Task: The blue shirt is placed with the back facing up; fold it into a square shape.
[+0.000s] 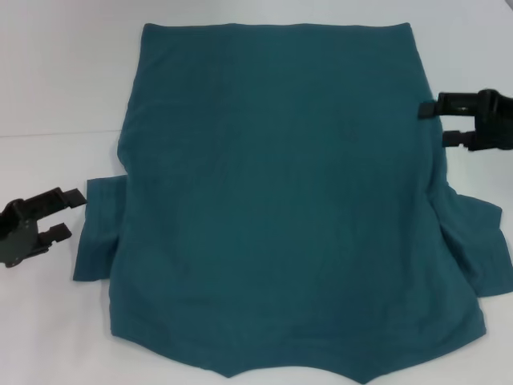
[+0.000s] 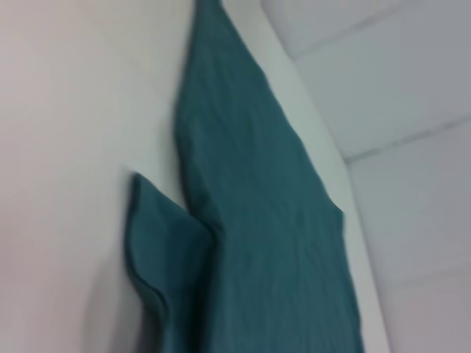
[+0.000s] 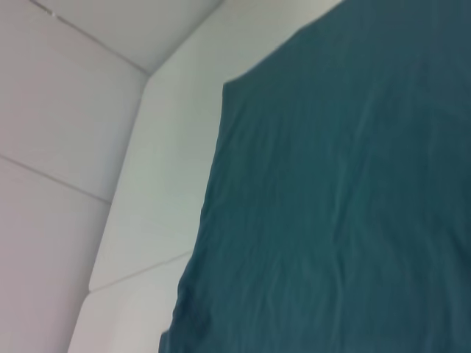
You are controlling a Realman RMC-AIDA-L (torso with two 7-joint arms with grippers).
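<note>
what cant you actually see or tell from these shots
- Front of the blue shirt: face down on the table.
- Left claw and right claw: absent from their own wrist views, which show cloth, table and floor tiles.

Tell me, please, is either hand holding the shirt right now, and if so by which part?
Nothing is held. The left hand is open beside the blue shirt's left sleeve; the right hand is open at its right edge, gripping nothing.

A white table [image 1: 48, 321] is filling the scene — plain, evenly lit — while pale floor tiles [image 3: 66, 110] with thin seams are showing beyond its edge.
</note>
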